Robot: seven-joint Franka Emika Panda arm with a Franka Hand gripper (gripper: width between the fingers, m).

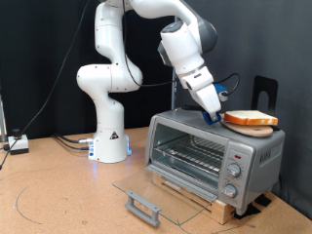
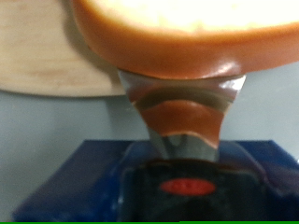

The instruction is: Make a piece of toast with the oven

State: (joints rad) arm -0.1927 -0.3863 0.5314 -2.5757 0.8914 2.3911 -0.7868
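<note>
The piece of toast (image 1: 251,119) lies on top of the silver oven (image 1: 195,132), at the exterior view's right. My gripper (image 1: 218,115) reaches down to the slice's near edge and is shut on the black handle of a spatula. In the wrist view the golden-brown crust of the toast (image 2: 177,42) fills the top, and the spatula's shiny blade (image 2: 182,121) runs up under it. The round wooden plate (image 2: 47,56) shows behind the slice. The oven's glass door (image 1: 146,190) is dropped open, with the wire rack (image 1: 190,154) bare inside.
The oven stands on a wooden board (image 1: 210,200) on the brown table. The robot's white base (image 1: 109,141) stands at the back left. A black stand (image 1: 265,93) rises behind the oven. Cables (image 1: 19,144) lie at the far left.
</note>
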